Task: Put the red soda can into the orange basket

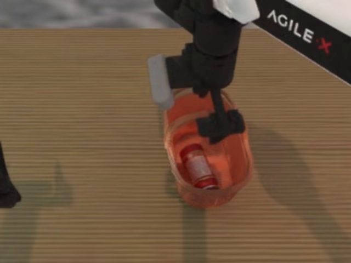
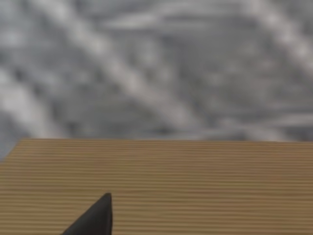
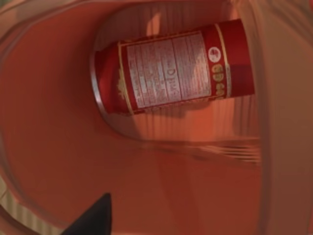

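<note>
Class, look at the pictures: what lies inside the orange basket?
The red soda can lies on its side on the floor of the orange basket. The right pincer hangs above it, covering part of the basket's far end.

Soda can (image 1: 197, 167) on its side inside basket (image 1: 241, 175), right of table centre.

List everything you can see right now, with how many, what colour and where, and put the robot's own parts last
red soda can: one, red with gold bands and a white label panel, lying on its side on the basket floor, free of the claw.
orange basket: one, translucent orange-red, on the table right of centre, holding the can.
table: one, tan with fine stripes, under everything.
right arm: one, black, reaching down from the top edge, its right claw over the basket above the can.
left arm: one, black, parked at the table's left edge; only a dark tip shows in its wrist view.
</note>
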Motion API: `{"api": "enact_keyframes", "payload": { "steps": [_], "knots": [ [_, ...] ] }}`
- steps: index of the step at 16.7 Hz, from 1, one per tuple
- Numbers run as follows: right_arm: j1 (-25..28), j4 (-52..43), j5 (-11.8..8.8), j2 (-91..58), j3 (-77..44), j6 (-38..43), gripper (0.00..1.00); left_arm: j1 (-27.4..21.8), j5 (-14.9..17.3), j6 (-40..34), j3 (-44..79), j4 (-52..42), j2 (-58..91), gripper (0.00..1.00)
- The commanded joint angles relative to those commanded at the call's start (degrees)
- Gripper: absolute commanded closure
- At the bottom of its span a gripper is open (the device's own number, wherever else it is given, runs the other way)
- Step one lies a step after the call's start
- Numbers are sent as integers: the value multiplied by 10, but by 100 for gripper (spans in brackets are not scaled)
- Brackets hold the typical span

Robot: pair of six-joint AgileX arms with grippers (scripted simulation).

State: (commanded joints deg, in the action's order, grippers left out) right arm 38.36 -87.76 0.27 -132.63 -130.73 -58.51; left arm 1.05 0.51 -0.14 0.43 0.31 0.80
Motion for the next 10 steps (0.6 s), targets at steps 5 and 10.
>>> {"api": "enact_keyframes", "payload": {
  "steps": [5, 10],
  "knots": [
    [2, -4, 0, -5, -7, -3, 0, 1, -5, 1, -4, -3, -8, 0],
    [2, 28, 0, 2, 34, -3, 0, 1, -5, 1, -4, -3, -8, 0]
  ]
}}
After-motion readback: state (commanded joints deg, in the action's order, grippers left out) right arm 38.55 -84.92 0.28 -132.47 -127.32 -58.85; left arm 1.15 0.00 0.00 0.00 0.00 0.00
